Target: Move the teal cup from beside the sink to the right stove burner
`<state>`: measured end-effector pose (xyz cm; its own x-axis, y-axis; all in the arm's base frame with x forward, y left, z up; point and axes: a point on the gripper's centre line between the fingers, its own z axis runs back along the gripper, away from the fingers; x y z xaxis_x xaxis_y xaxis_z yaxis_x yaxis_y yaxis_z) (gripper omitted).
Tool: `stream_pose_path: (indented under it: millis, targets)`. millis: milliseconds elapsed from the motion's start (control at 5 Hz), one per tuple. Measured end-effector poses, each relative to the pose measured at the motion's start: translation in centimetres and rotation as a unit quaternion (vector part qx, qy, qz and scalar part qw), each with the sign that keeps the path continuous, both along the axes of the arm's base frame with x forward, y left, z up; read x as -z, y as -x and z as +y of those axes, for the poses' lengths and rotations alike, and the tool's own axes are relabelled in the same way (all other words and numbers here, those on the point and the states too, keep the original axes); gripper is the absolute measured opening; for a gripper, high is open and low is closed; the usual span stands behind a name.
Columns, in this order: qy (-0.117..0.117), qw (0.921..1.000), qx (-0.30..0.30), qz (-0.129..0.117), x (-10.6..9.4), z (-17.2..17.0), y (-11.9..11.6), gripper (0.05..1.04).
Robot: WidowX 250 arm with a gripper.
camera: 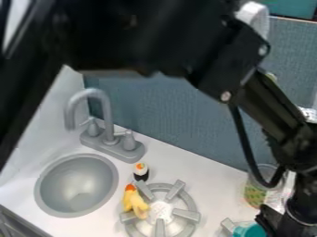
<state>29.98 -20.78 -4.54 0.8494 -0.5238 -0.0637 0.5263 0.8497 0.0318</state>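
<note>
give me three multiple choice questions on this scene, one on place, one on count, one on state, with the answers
1. Where is the yellow toy with the orange-red end?
A) inside the round basin
B) at the left edge of the round grey burner
C) on top of the faucet

2. How many handles does the curved grey faucet have?
A) two
B) four
C) none

3. How is the small black-and-white toy with an orange top placed?
A) upside down
B) lying flat
C) standing upright

1: B, it overlaps the burner's left side.
2: A, one handle shows on each side of the spout.
3: C, its black part is at the bottom and its orange top faces up.
</note>
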Motion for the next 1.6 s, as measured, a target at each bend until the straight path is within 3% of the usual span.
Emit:
stream_pose_path:
  millis: [200, 400, 1000, 1200, 1600]
  targets:
    - [-0.034, 0.9994, -0.006, 0.0, 0.2, 0.4, -0.9, 0.102]
    - [-0.049, 0.9987, -0.012, 0.008, 1.0, 0.5, -1.3, 0.102]
    - [-0.029, 0.9992, 0.007, 0.024, 1.8, -0.4, -1.5, 0.125]
    - [-0.037, 0.9989, 0.007, 0.027, 1.4, -0.3, -1.7, 0.322]
    - [-0.039, 0.9984, -0.02, 0.035, 1.1, 1.4, -2.7, 0.901]
